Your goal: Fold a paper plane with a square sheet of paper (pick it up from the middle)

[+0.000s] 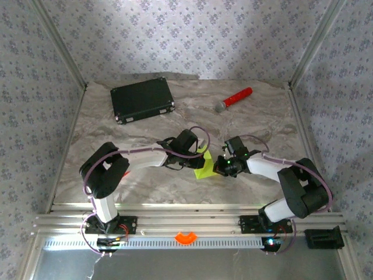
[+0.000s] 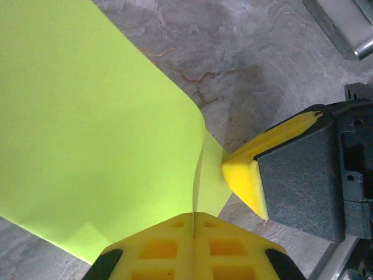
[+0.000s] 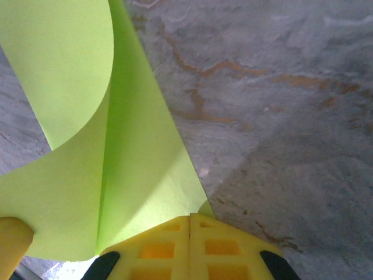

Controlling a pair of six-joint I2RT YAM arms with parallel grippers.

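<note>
The thin lime yellow-green square sheet of paper (image 1: 205,167) sits between the two arms. It is midway between the left and right edges of the grey marbled bench (image 1: 116,134), somewhat nearer the near edge than the far one. The left claw (image 2: 193,217) is clenched on one margin of the sheet and the right claw (image 3: 190,219) is shut on nothing just above another, the two very near each other. Between them the sheet bulges in a loose curl. Whether a firm crease is set yet, I cannot tell.

The main risk, as I judge it, is a crooked fold. If either claw presses the curl flat while it sits askew, the crease will run off-centre and every later fold will come out lopsided. Only the left claw holds the sheet, so a sideways tug could slip it free or tear the thin paper. With the fingertips so close, a slightly misjudged move could knock them together.
</note>
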